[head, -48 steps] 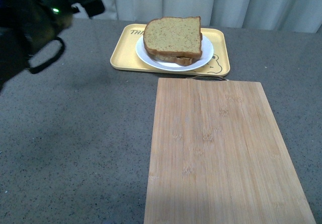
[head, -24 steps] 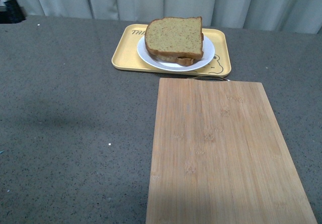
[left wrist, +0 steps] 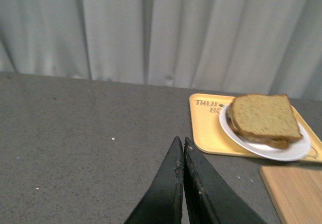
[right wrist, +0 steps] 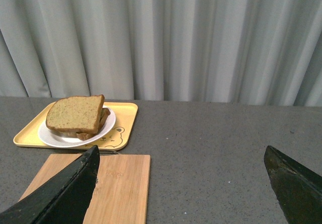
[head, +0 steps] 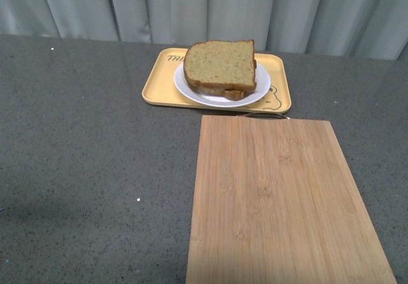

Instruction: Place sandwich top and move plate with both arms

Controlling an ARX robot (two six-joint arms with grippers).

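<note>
The sandwich top (head: 221,62), a tan speckled slice with a brown crust, lies on a lower slice on the round white plate (head: 252,94). The plate sits on a yellow tray (head: 157,86). Neither arm shows in the front view. In the left wrist view my left gripper (left wrist: 180,142) is shut with nothing in it, over the grey table short of the tray (left wrist: 205,128) and the sandwich top (left wrist: 262,116). In the right wrist view my right gripper (right wrist: 181,156) stands wide open and empty, well back from the plate (right wrist: 52,137) and the sandwich top (right wrist: 74,113).
A bamboo cutting board (head: 280,194) lies in front of the tray, reaching the near table edge. Grey speckled tabletop (head: 89,156) spreads to its left. A pale curtain (head: 204,6) hangs behind the table.
The left arm that showed at the top left one second ago has left the front view. The view has shifted a little, so the tray and board sit lower in the picture.
</note>
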